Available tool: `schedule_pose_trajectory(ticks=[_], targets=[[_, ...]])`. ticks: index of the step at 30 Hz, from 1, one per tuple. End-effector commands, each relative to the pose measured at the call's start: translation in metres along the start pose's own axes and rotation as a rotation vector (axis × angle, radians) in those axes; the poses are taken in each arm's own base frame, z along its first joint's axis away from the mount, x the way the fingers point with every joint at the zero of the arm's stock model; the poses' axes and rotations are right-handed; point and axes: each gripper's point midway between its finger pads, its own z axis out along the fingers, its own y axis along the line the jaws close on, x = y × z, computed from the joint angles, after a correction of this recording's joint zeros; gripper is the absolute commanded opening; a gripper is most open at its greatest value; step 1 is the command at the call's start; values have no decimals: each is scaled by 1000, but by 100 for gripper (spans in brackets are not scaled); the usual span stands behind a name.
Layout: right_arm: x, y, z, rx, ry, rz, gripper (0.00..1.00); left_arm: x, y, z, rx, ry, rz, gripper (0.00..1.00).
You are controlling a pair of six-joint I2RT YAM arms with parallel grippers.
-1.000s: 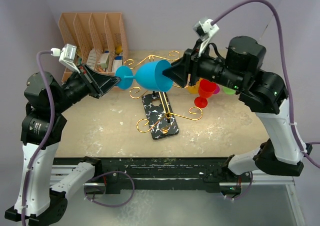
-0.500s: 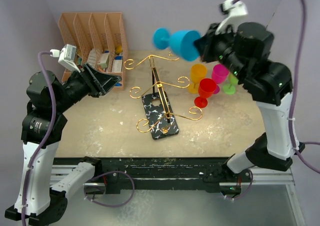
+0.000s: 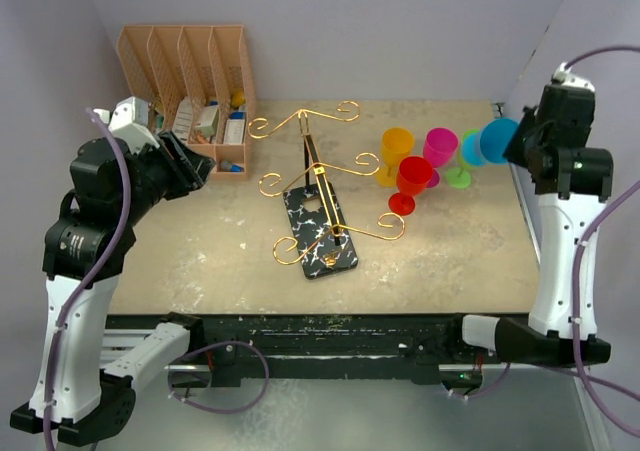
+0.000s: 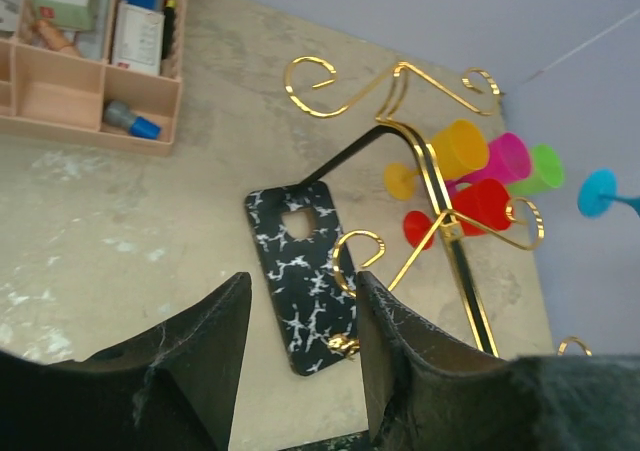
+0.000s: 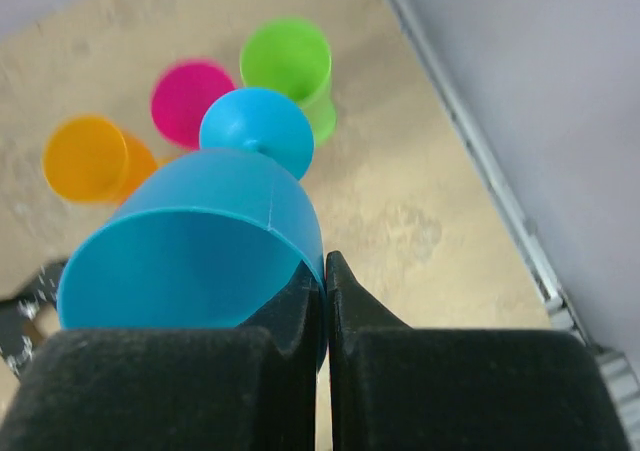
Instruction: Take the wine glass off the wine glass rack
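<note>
The gold wire wine glass rack [image 3: 318,176] stands on its black veined base [image 3: 320,235] mid-table, with no glass on its hooks; the left wrist view shows the rack [image 4: 432,161] too. The blue wine glass [image 3: 494,139] is off the rack, held tilted above the table's right side. My right gripper [image 3: 519,143] is shut on its rim. In the right wrist view the right gripper [image 5: 325,271] pinches the bowl wall of the blue glass [image 5: 190,251], one finger inside. My left gripper [image 3: 192,167] is open and empty, left of the rack; between its fingers [image 4: 300,296] only the base shows.
Orange [image 3: 396,147], pink [image 3: 440,146], red [image 3: 411,179] and green [image 3: 459,177] glasses stand on the table right of the rack, below the held glass. A peach slotted organiser [image 3: 186,76] with small items sits at the back left. A wall runs along the right edge.
The right arm took the blue glass from the left gripper and carried it to the far right. The left gripper let go of the glass's foot, opened and drew back left.
</note>
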Motion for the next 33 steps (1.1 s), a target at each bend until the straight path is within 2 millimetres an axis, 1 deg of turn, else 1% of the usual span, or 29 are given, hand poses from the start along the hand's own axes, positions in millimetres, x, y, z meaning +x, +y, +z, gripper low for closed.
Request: schedule_pose_trajectory(ticks=[1,3,5,9,14,16,19,23,26,30,33], targets=[[44,7,-11,-95,82,4,0,-1,31,9,-144,-11,84,50],[66,9,-5,-110,142,-7,0,5,36,14,-152,-4,89,50],[82,6,3,-97,179,-14,0,10,39,17,-155,5,94,50],[113,3,27,-53,265,-27,0,21,47,15,-167,17,105,50],[140,7,63,-25,339,-14,0,37,63,10,-201,21,116,51],[145,10,73,-26,352,-4,0,42,66,8,-207,21,119,51],[147,14,83,-29,350,6,1,46,72,4,-220,25,127,52],[147,18,91,-36,358,3,8,52,75,0,-230,37,135,54],[149,20,98,-39,371,-7,9,55,78,-1,-236,45,140,55],[150,23,104,-48,387,-20,18,58,80,-5,-240,44,142,57],[148,23,105,-47,386,-28,25,59,80,-7,-239,42,140,57]])
